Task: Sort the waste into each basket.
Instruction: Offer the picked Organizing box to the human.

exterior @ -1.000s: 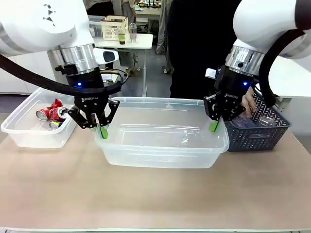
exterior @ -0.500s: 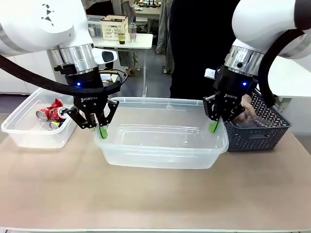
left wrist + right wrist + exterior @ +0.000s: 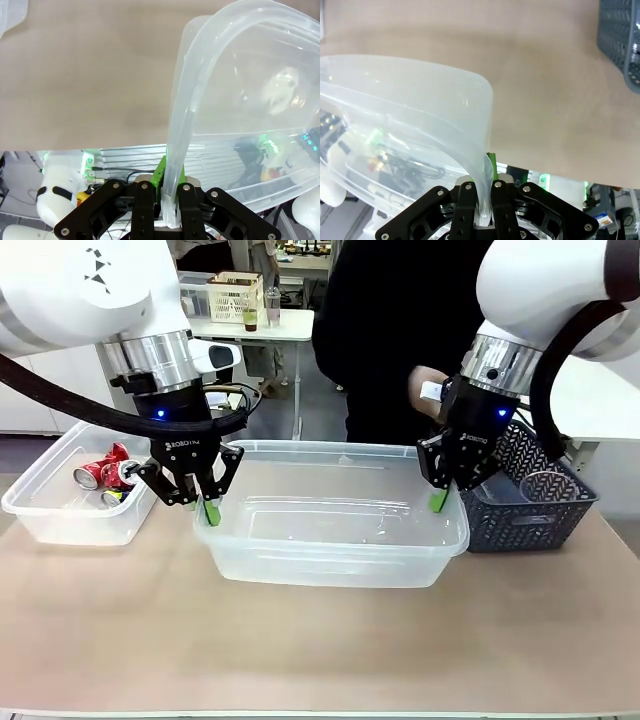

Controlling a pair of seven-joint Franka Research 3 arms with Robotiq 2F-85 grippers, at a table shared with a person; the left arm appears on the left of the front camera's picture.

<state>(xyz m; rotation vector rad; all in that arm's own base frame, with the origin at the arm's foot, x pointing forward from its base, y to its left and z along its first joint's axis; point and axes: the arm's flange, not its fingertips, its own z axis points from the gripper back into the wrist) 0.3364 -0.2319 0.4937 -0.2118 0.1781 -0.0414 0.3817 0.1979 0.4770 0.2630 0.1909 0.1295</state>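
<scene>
Both pairs of jaws pinch the rim of the large shallow transparent plastic tub: the left gripper at its left end, the right gripper at its right end. At far left, red-and-silver metal drink cans lie in the small transparent rectangular bin.

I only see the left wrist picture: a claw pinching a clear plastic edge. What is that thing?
Observer: The rim of a big clear tub; the right claw pinches its opposite end.
Operator: Where's the rubbish?
Observer: Red cans lie in a small clear bin beside the tub, on the left claw's side.
Operator: Anyone nearby?
Observer: A person in black stands across the table, one hand just behind the right claw.
</scene>
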